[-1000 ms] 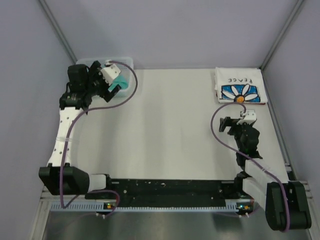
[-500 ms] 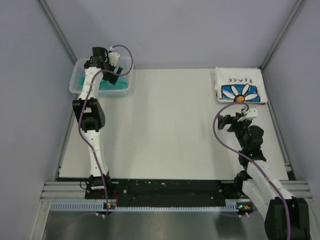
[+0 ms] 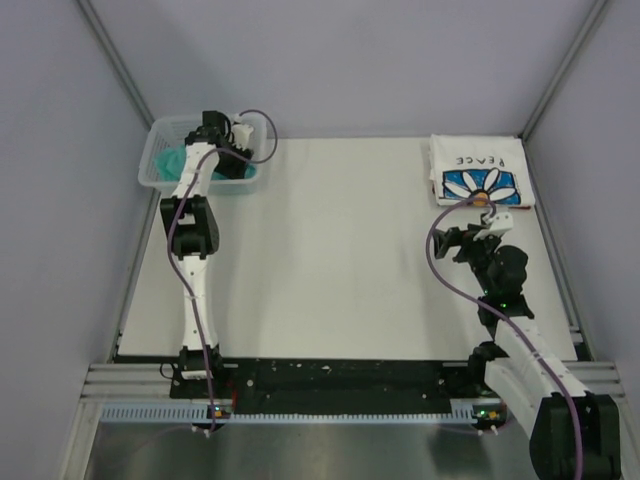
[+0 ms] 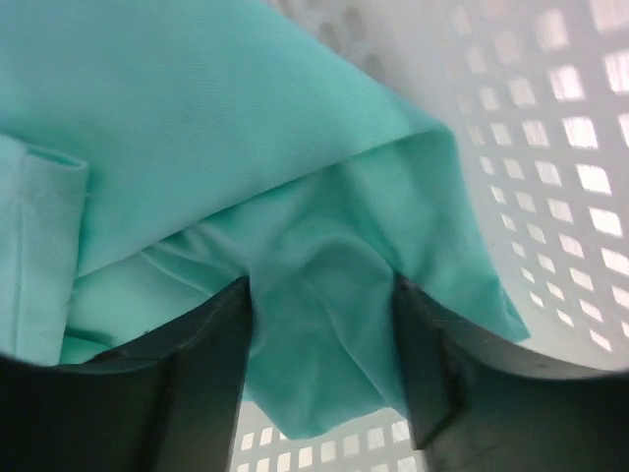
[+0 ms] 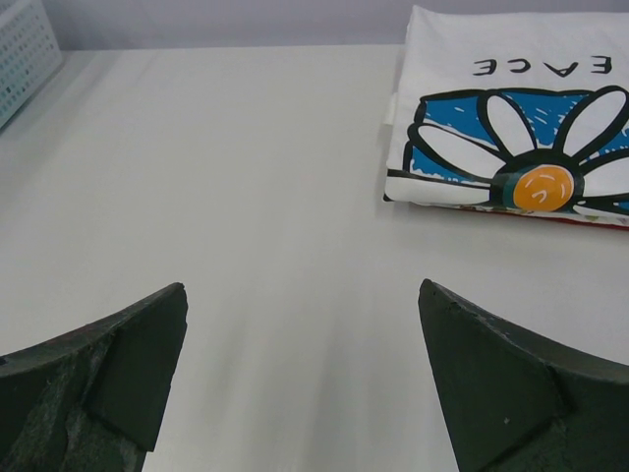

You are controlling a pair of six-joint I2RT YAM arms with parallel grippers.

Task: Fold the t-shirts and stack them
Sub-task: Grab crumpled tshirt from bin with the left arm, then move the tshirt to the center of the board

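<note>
- Left wrist view: left claw partly spread, its jaws either side of a fold of the teal t-shirt, bunched in the basket directly under it; looks not yet pinched.
- Right claw wide, empty, above the worktop; folded daisy t-shirt lies ahead-right, apart.

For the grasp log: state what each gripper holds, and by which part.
Right gripper: nothing, open. Left gripper: straddles a bunched fold of the teal shirt in the basket; whether it is clamped cannot be told.
</note>
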